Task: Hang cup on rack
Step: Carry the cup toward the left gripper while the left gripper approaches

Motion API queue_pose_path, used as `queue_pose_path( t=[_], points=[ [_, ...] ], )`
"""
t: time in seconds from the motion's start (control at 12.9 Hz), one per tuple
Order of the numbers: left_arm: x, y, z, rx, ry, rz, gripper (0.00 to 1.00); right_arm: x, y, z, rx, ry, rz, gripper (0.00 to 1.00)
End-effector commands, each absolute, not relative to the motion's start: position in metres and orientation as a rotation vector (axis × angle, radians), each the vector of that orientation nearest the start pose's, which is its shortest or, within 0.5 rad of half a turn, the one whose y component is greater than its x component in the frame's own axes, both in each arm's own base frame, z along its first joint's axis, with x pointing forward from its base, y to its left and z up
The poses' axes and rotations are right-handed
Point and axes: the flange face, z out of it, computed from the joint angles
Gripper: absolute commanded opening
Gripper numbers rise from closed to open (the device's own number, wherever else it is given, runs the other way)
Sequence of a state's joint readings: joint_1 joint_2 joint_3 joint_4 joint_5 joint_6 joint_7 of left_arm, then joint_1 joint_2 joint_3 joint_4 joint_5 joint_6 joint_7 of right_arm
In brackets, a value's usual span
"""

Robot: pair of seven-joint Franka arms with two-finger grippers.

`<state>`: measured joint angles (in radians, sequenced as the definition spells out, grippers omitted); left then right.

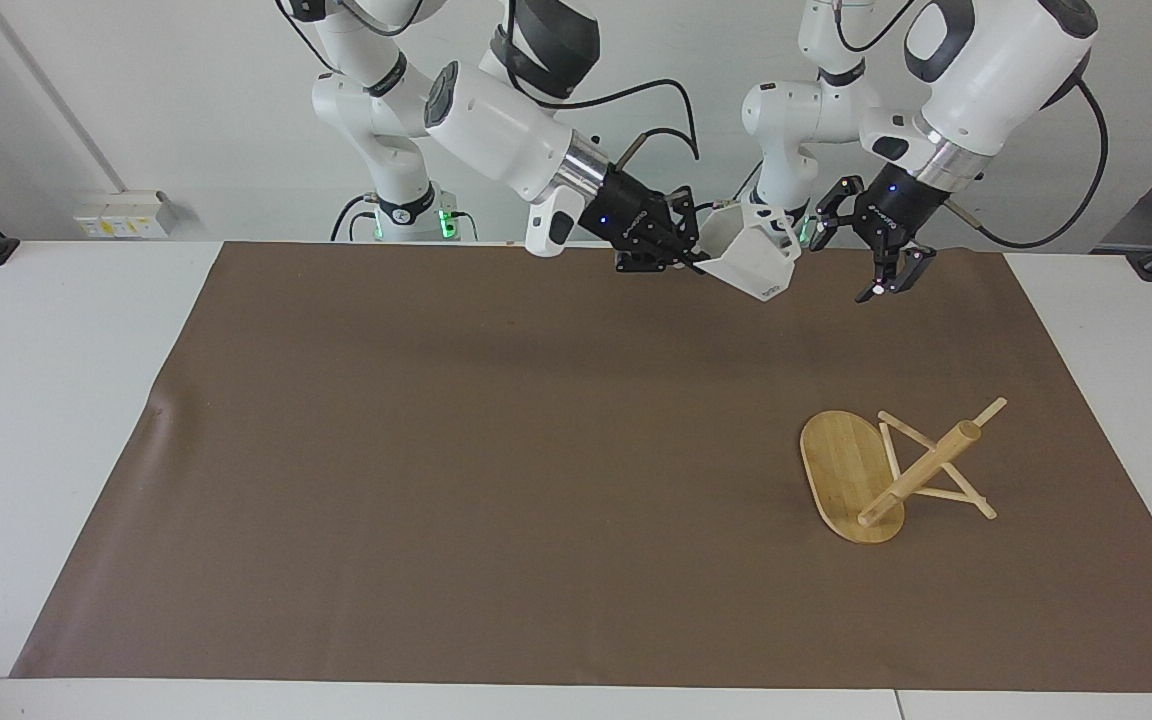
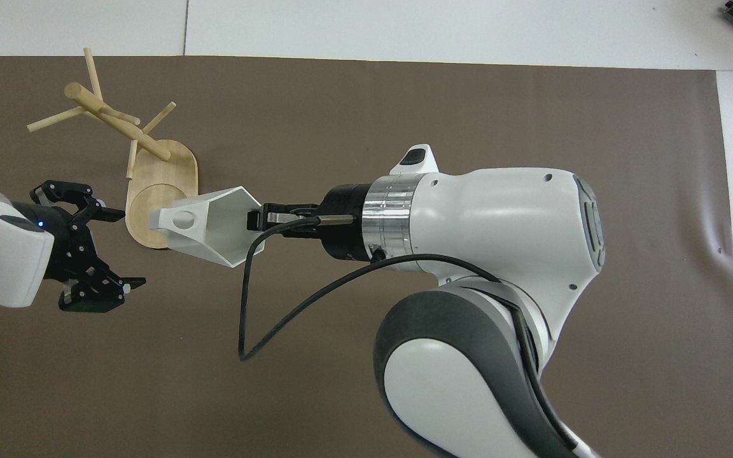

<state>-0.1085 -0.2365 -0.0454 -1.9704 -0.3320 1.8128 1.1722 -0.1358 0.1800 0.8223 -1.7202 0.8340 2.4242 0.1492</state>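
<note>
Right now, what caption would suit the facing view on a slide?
Right gripper holds the white cup aloft beside the open left gripper; the rack stands upright.

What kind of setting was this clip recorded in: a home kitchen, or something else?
Most likely a robotics lab, not a kitchen: two robot arms mounted at a white table, a plain brown mat as work surface, a bare wall with a socket strip.

The right arm reaches out from its base toward the left arm's end, forearm nearly level, wrist raised high. The right gripper (image 1: 694, 262) is clamped on the rim of the cup (image 1: 751, 253). The left arm slants down, its left gripper (image 1: 856, 255) spread wide, its 2 fingers apart, close beside the cup.
</note>
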Motion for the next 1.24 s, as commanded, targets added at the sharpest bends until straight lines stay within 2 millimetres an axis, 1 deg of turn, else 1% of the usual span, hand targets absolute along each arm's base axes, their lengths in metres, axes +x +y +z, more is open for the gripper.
queue_pose_path(
  t=[0.0, 0.08, 0.31, 0.54, 0.62, 0.7, 0.77, 0.85, 0.93, 1.0, 1.16],
  points=[
    [0.462, -0.092, 0.571, -2.645, 2.126, -0.542, 1.00, 0.519, 0.389, 0.575, -2.132, 0.079, -0.148, 0.00],
    [0.460, -0.085, 0.569, -2.635, 2.163, -0.579, 1.00, 0.519, 0.389, 0.575, -2.132, 0.079, -0.148, 0.00],
    [0.458, -0.072, 0.570, -2.609, 2.238, -0.681, 1.00, 0.518, 0.390, 0.575, -2.141, 0.059, -0.153, 0.00],
    [0.461, -0.067, 0.570, -2.585, 2.269, -0.770, 1.00, 0.516, 0.392, 0.574, -2.178, 0.006, -0.165, 0.00],
    [0.463, -0.059, 0.565, -2.603, 2.263, -0.813, 1.00, 0.514, 0.393, 0.572, -2.186, -0.005, -0.151, 0.00],
    [0.467, -0.043, 0.551, -2.668, 2.242, -0.865, 1.00, 0.509, 0.398, 0.572, -2.191, -0.026, -0.137, 0.00],
    [0.474, -0.029, 0.542, -2.669, 2.251, -0.936, 1.00, 0.508, 0.399, 0.572, -2.192, -0.032, -0.134, 0.00],
    [0.477, -0.023, 0.538, -2.675, 2.244, -0.967, 1.00, 0.507, 0.401, 0.572, -2.191, -0.034, -0.129, 0.00],
    [0.480, -0.028, 0.540, -2.683, 2.240, -1.018, 1.00, 0.502, 0.406, 0.573, -2.189, -0.049, -0.118, 0.00],
    [0.481, -0.033, 0.542, -2.697, 2.228, -1.086, 1.00, 0.500, 0.407, 0.572, -2.194, -0.060, -0.103, 0.00],
    [0.486, -0.042, 0.542, -2.701, 2.209, -1.152, 1.00, 0.498, 0.408, 0.569, -2.213, -0.084, -0.090, 0.00]
  ],
)
